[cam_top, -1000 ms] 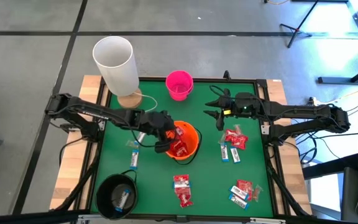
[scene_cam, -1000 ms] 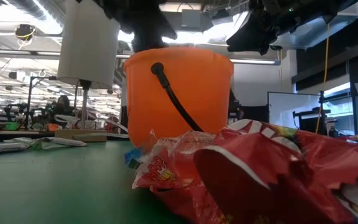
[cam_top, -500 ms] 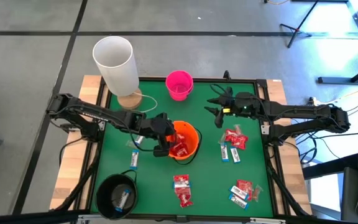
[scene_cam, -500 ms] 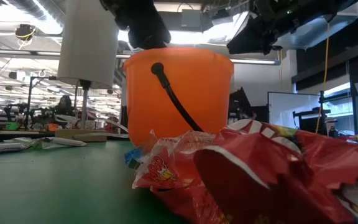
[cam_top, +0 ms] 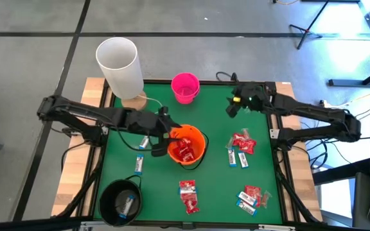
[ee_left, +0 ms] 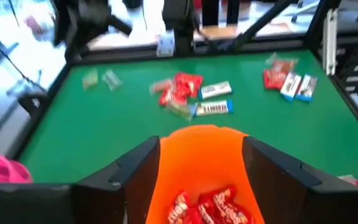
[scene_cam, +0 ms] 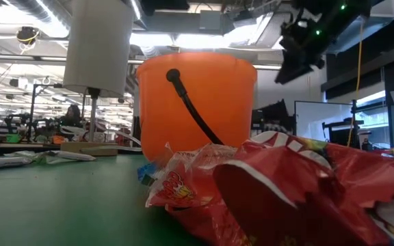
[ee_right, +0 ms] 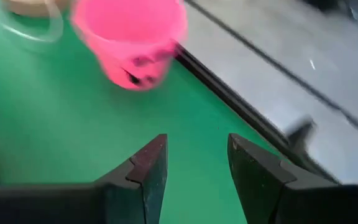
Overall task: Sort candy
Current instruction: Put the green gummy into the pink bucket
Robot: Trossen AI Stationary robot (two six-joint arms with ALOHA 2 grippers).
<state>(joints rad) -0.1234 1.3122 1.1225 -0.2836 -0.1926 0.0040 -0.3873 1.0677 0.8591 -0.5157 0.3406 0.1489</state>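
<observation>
1. Orange bucket (cam_top: 186, 146): holds red candy packets (cam_top: 183, 149); left gripper (cam_top: 161, 142) at its rim, fingers spread, empty.
2. Pink bucket (cam_top: 185, 87): contents unclear; right gripper (cam_top: 234, 106) beside it, fingers apart, empty.
3. Black bucket (cam_top: 121, 201): one white-and-blue bar (cam_top: 128, 205) inside.
4. Loose candy (cam_top: 242, 148): three mixed clusters on the green mat (cam_top: 214, 186) beyond the orange bucket; two bars near the left gripper.

Left gripper (cam_top: 161, 142): fingers spread, empty, arm reaching toward the table's middle.
Right gripper (cam_top: 231, 109): fingers parted, empty, raised near the far edge.

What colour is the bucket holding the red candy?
Orange bucket; clearest in the high view.
</observation>
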